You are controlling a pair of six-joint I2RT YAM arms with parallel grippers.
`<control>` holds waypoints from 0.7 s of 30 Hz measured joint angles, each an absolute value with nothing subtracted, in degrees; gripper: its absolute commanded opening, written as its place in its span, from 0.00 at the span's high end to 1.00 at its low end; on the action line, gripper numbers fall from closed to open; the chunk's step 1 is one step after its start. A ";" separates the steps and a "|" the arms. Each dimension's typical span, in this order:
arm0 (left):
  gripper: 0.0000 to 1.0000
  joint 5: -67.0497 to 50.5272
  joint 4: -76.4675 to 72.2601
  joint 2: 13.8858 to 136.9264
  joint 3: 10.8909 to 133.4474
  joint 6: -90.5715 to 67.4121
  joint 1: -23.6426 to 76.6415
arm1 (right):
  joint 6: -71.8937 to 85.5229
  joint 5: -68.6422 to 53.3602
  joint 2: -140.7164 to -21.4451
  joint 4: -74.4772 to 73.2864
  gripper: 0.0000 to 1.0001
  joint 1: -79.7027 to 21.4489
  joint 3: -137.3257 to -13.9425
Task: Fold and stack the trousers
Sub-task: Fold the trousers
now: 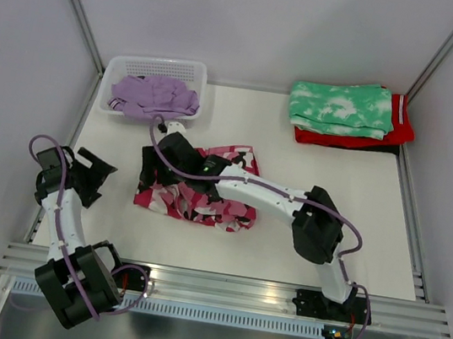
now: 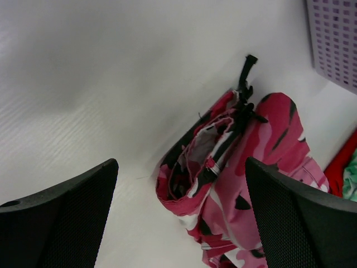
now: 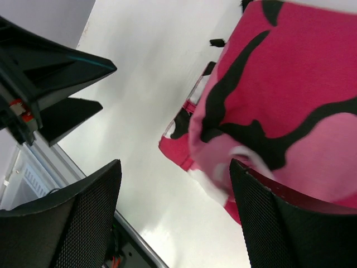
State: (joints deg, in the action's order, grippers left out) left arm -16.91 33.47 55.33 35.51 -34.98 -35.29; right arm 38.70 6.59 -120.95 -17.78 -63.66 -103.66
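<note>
Two arms are posed apart. The right arm stretches leftward across the white table (image 1: pixel 355 223), and the right gripper (image 1: pixel 157 168) is spread open at the left end of the crumpled pink, white and black camouflage fabric trousers (image 1: pixel 212 206). The left gripper (image 1: pixel 94 171), jaws wide, hovers just left of them. The plain lilac fabric trousers (image 1: pixel 152 94) lie in the white mesh plastic basket (image 1: pixel 153 63).

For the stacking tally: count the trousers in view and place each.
2. The camouflage trousers lie on the table, centre-left; the lilac trousers fill the white basket, back left. The basket may hide more.
</note>
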 measured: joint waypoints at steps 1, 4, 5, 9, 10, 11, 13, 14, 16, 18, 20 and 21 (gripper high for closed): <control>0.02 -18.55 33.01 55.31 35.51 -34.89 -35.29 | 37.34 6.87 -119.35 -19.86 0.16 -63.42 -103.92; 0.03 -23.44 32.16 55.07 36.05 -34.48 -35.11 | 35.16 8.84 -113.82 -23.94 0.18 -61.95 -103.20; 0.04 -24.73 32.16 54.87 36.60 -34.28 -34.72 | 34.59 9.23 -110.69 -24.29 0.19 -60.75 -101.30; 0.06 -25.17 32.49 53.43 40.99 -33.78 -25.58 | 33.58 10.55 -96.29 -24.34 0.23 -50.19 -87.83; 0.08 -23.40 32.38 53.08 42.63 -33.76 -20.53 | 33.45 11.16 -93.43 -24.12 0.23 -46.85 -84.51; 0.10 -21.61 32.34 53.01 44.42 -33.82 -14.72 | 33.23 12.10 -90.43 -24.05 0.23 -42.98 -80.64; 0.20 -17.50 32.10 53.28 47.24 -34.22 -3.03 | 32.75 14.26 -86.04 -24.62 0.24 -36.27 -74.52; 0.24 -15.33 32.10 53.63 48.27 -34.68 2.24 | 32.45 15.00 -84.42 -24.82 0.24 -34.48 -71.99; 0.39 -11.46 32.03 55.22 49.58 -35.59 11.81 | 31.68 15.88 -81.84 -25.50 0.24 -33.21 -68.12; 0.50 -8.19 32.14 57.32 49.76 -36.93 18.55 | 31.18 15.92 -79.83 -25.56 0.24 -33.21 -65.17; 0.59 -5.98 32.29 59.77 49.71 -38.09 22.98 | 31.05 15.22 -78.35 -25.26 0.24 -33.21 -62.72; 0.76 -5.32 32.23 60.66 49.60 -38.54 24.01 | 31.07 14.79 -77.84 -24.97 0.24 -33.19 -61.60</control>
